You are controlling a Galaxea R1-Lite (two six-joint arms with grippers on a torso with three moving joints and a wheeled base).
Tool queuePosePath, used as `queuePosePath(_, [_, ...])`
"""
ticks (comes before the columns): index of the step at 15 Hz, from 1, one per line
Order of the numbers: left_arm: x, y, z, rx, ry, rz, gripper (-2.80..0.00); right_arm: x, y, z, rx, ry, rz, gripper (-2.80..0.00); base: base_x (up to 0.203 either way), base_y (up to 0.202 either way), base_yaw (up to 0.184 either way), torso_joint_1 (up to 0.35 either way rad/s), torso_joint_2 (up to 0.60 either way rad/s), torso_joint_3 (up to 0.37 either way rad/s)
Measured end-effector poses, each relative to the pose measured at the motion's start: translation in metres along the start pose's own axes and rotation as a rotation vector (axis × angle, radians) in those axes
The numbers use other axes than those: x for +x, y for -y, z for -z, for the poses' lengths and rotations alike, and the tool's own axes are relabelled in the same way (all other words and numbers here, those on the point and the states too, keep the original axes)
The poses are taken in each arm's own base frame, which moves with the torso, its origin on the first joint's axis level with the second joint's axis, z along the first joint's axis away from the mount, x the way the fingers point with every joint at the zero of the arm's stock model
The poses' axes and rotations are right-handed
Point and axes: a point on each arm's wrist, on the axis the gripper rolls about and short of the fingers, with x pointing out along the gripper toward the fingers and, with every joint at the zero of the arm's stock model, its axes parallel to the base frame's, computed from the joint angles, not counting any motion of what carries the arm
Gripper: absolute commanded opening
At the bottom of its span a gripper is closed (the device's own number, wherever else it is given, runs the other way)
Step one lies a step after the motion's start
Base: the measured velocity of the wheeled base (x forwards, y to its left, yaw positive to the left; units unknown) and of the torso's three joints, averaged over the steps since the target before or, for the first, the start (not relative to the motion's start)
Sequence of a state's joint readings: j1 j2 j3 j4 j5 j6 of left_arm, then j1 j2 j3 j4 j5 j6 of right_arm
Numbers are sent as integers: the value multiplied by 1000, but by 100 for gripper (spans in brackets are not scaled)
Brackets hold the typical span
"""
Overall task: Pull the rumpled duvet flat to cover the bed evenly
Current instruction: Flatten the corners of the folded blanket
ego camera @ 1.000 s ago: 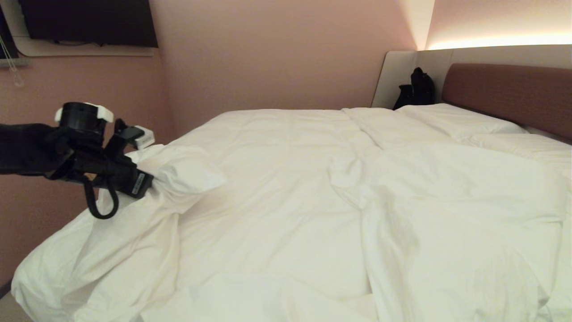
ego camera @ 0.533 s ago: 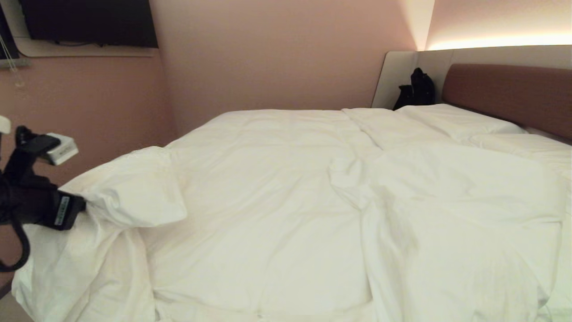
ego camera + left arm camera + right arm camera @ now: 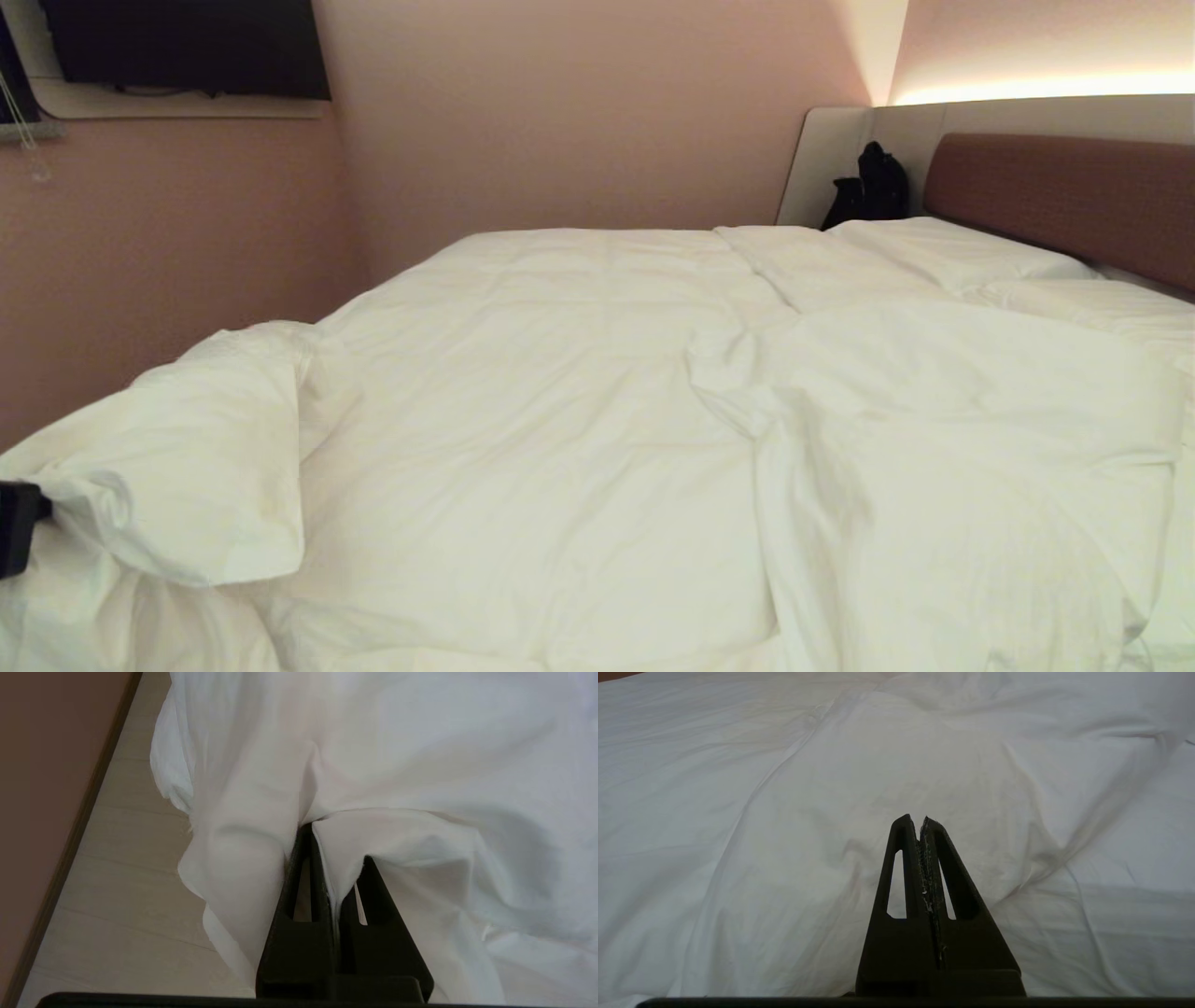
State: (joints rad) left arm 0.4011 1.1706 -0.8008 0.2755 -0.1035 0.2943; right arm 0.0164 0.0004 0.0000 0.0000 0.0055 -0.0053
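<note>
The puffy white duvet (image 3: 560, 420) lies over the bed (image 3: 1074, 196), creased, with a raised ridge right of the middle and a bunched fold at the near left corner. At the head view's left edge only a sliver of my left gripper (image 3: 19, 527) shows, against that fold. In the left wrist view the left gripper (image 3: 334, 868) is shut on a pinch of duvet (image 3: 420, 765) cloth, which hangs over the floor. My right gripper (image 3: 920, 820) is shut and holds nothing; it hovers over the duvet (image 3: 784, 788) and is outside the head view.
Two white pillows (image 3: 952, 247) lie by the brown headboard. A black bag (image 3: 873, 187) stands in the far corner against the pale panel. A dark screen (image 3: 187, 47) hangs on the pink wall at left. Pale floor (image 3: 117, 882) runs between bed and wall.
My left gripper has swung left, nearly out of the head view, dragging the duvet's corner fold with it toward the near left. The right arm has not moved.
</note>
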Motion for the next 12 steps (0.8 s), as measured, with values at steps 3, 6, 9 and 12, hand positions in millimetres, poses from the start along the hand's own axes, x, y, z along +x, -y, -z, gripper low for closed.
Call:
queuePosePath(3, [-8, 2, 7, -20, 4, -37, -280, 0, 0, 0, 0, 0, 0, -280, 0, 0, 0, 0, 0, 0])
queuePosePath(6, [-12, 4, 14, -29, 4, -38, -280, 0, 0, 0, 0, 0, 0, -280, 0, 0, 0, 0, 0, 0])
queuePosePath(9, [-13, 5, 17, -31, -2, -48, 0, 0, 0, 0, 0, 0, 0, -280, 0, 0, 0, 0, 0, 0])
queuePosePath(12, [-14, 5, 17, -33, 1, -51, 0, 0, 0, 0, 0, 0, 0, -280, 0, 0, 0, 0, 0, 0])
